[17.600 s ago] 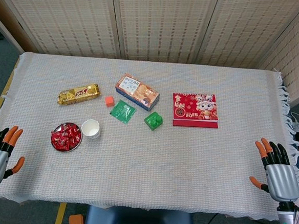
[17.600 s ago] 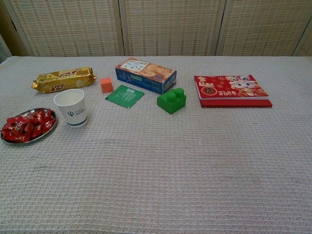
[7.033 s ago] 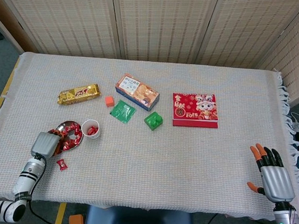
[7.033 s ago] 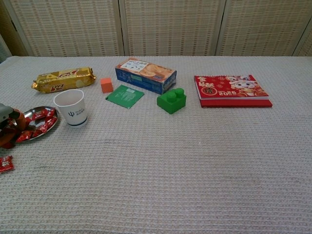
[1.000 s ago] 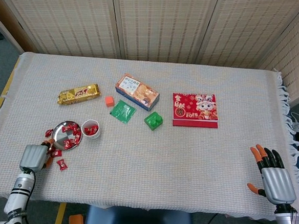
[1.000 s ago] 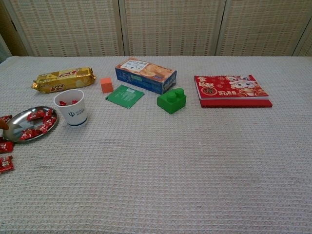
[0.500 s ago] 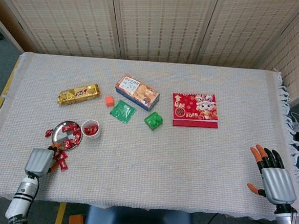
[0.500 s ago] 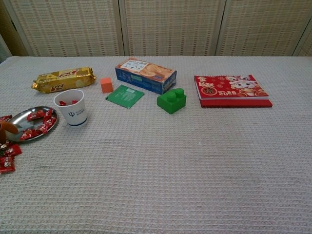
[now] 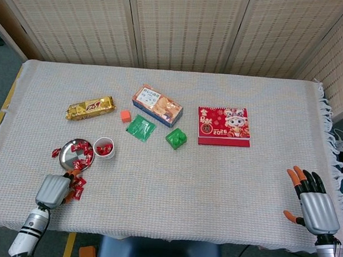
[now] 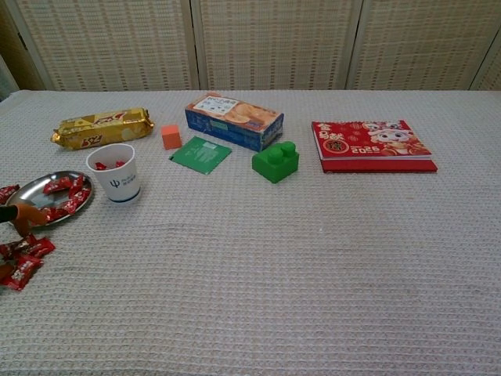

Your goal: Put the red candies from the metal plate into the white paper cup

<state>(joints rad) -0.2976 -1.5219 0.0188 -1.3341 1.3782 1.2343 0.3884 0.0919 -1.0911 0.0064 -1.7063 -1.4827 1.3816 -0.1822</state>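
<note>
**Meanwhile, our left hand slides toward the spilled candies**

Now our left hand [image 9: 53, 189] sits just off the near rim of the metal plate [image 9: 69, 152], a little further right than half a second ago, when it lay more to the near left; its orange fingertips [image 10: 30, 212] reach toward the plate's near edge, but whether it has closed on a wrapper we cannot tell, as its back hides the fingers from above. Beside it lie the spilled candies [image 9: 77, 188], loose on the bench [image 9: 215, 178] on the near side of the plate, bunched tighter against the hand than a second ago; one more red candy [image 9: 55, 153] lies just left of the plate. A few red candies [image 9: 82, 152] remain on the plate's right half; the white paper cup [image 9: 103, 147], touching or just right of the plate, already holds several. Our right hand [image 9: 314, 203] rests far right of the plate, fingers apart and empty, unchanged. We judge the task roughly half done; the strays off the plate add extra pickups.
</note>
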